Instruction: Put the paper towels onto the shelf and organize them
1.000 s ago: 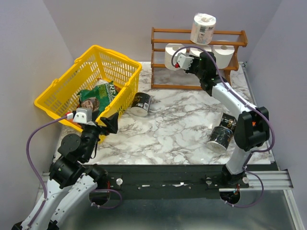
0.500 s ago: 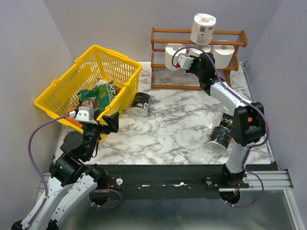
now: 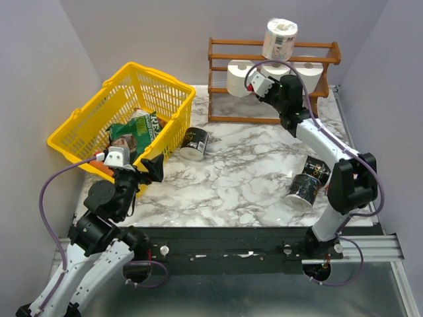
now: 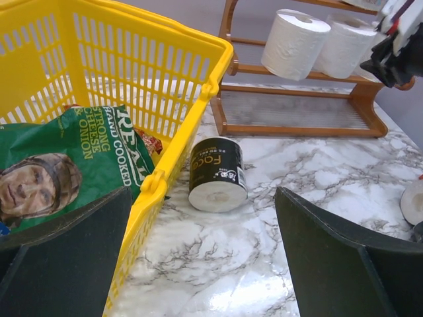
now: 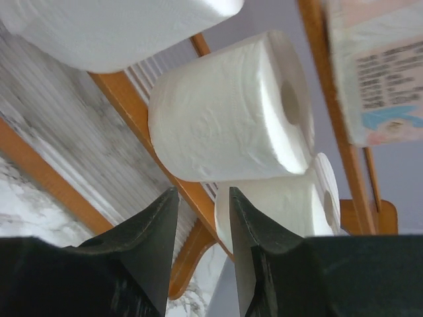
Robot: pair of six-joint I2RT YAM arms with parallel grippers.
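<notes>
Since a second ago my right fingers point(image 5: 149, 251) have hardly moved; all else sits as it did.

The shelf stands at the counter's far edge, near the back wall. Its slatted tiers look tilted, which I judge is why the three bare rolls point(image 3: 239, 76) on the middle tier stay side by side, leaning on the rail. The basket point(image 3: 125, 112) sits at the far left with a green crisp bag point(image 4: 59, 165) inside; it plays no part in the job. The wrapped roll point(image 3: 280, 38) stands upright and alone on the top tier, above the row.

Three black rolls lie on their sides on the counter, one point(image 4: 217, 173) just beside the basket, the other point(image 3: 305, 183) two near my right elbow. Whether they belong on the shelf I cannot tell.

My right fingers hover just before the middle tier, parted by a narrow gap and gripping nothing. That is close enough, I judge, to nudge the row straight. My left fingers point(image 4: 66, 257) hang spread wide and empty over the near left, facing the basket and the first black roll.

The counter point(image 3: 238, 165) is glossy white marble with grey veins, so a roll on its side could wander. Pale lilac-grey walls close it in on three sides.
</notes>
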